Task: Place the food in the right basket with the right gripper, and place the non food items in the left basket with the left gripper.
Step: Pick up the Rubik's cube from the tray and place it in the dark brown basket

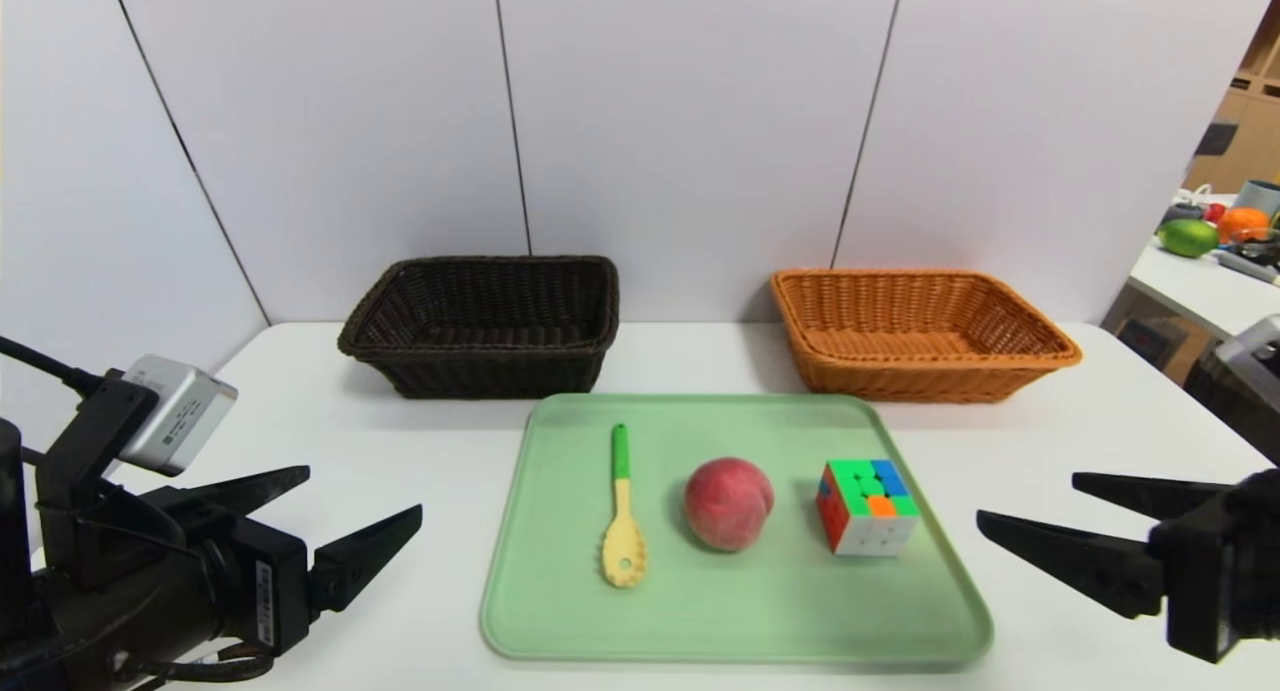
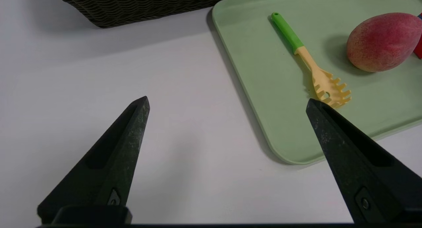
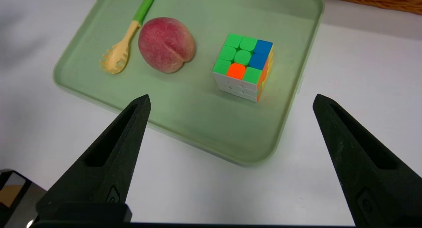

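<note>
Both grippers, left (image 1: 366,491) and right (image 1: 1025,498), hover with fingers spread, apparently level.

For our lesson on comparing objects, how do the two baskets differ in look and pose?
The left basket is black-brown, while the right basket is orange-brown. The left basket's slanting end points to the robot's left; the right basket's points to the robot's right. Both are woven, stand upright and are empty.

Lab-like workspace | white panels (image 1: 690,121) | white table (image 1: 400,451) | wrist camera (image 1: 180,416)
</note>
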Available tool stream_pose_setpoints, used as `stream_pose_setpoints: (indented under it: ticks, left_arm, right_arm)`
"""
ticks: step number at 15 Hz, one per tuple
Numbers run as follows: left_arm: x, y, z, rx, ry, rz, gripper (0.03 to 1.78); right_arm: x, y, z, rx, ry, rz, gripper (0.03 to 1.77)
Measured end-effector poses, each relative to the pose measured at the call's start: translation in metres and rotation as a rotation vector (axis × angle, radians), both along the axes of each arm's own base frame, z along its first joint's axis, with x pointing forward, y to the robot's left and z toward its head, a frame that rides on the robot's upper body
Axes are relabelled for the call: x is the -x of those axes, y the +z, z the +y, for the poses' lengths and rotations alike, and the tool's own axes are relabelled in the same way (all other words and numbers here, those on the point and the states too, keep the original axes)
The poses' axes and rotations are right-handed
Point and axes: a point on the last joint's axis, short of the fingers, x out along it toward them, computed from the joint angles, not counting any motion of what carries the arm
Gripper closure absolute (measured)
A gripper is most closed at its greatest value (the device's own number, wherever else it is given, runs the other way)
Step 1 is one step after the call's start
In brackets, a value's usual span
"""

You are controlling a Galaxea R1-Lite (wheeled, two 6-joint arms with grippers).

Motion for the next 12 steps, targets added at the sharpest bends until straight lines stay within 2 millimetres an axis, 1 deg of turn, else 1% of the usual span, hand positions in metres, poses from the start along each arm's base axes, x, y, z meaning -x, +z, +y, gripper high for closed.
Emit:
stream_pose_setpoints:
  ticks: [5, 9, 12]
  left_arm:
    - [0.0, -0.002, 0.0, -0.005, 0.001, 0.009, 0.12]
    - [0.0, -0.003, 0.0, -0.007, -0.001, 0.012, 0.12]
    - [0.0, -0.003, 0.0, -0.008, -0.001, 0.011, 0.12]
  right_arm:
    - [-0.031, 0.006, 0.046, 0.052, -0.093, 0.049, 0.1]
    - [-0.049, -0.008, 0.072, 0.141, -0.128, 0.115, 0.1]
    - [-0.056, -0.015, 0.085, 0.202, -0.164, 0.184, 0.1]
